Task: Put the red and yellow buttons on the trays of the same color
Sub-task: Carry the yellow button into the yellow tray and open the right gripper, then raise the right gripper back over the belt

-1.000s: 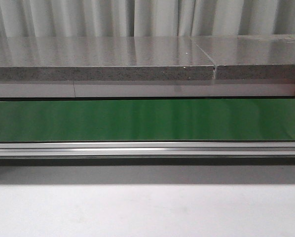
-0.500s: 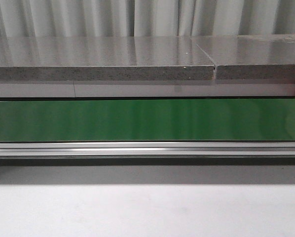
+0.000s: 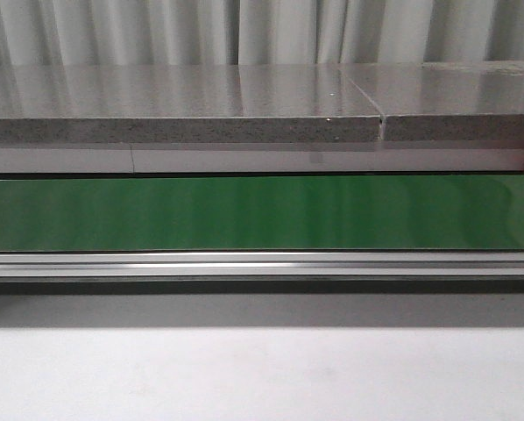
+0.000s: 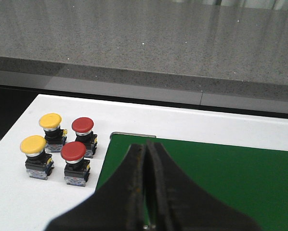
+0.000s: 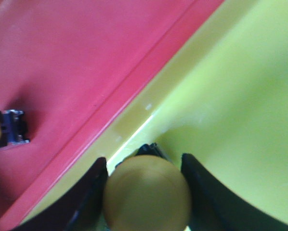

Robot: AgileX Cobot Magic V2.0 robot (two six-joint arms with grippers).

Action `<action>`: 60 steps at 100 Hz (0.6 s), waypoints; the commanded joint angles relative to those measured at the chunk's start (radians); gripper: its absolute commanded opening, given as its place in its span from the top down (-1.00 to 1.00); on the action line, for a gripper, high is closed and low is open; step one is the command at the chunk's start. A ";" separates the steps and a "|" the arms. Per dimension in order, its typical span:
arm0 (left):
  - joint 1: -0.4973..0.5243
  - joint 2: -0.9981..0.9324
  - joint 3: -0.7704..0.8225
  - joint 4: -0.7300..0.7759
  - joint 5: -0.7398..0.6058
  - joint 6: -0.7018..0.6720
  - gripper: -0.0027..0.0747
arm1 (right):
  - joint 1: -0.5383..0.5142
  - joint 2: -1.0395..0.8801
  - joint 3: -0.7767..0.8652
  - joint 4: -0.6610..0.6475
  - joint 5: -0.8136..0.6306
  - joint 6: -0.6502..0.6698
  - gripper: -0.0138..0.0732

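Holding a yellow button (image 5: 147,192) between its fingers, our right gripper (image 5: 146,190) is above the yellow tray (image 5: 230,110), beside the red tray (image 5: 62,62). Our left gripper (image 4: 146,192) is pressed together over the green belt (image 4: 230,173); four buttons (image 4: 59,147) stand nearby.

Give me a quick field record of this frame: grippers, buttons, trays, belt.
left gripper: shut, empty, over the green belt
right gripper: shut on yellow button, over yellow tray
red tray: beside the yellow tray, holds one part at the view's edge
waiting buttons: two yellow, two red, upright on white table
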 commanded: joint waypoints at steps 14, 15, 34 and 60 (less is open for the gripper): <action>0.001 0.005 -0.027 -0.003 -0.084 -0.003 0.98 | -0.002 -0.025 -0.016 0.005 -0.035 -0.001 0.29; 0.001 0.005 -0.027 -0.003 -0.084 -0.003 0.98 | -0.002 -0.025 -0.016 0.005 -0.035 -0.001 0.27; 0.001 0.005 -0.027 -0.003 -0.084 -0.003 0.98 | -0.002 -0.027 -0.016 0.015 -0.026 -0.001 -0.57; 0.001 0.005 -0.027 -0.003 -0.084 -0.003 0.98 | 0.005 -0.057 -0.016 0.034 -0.042 -0.001 -0.84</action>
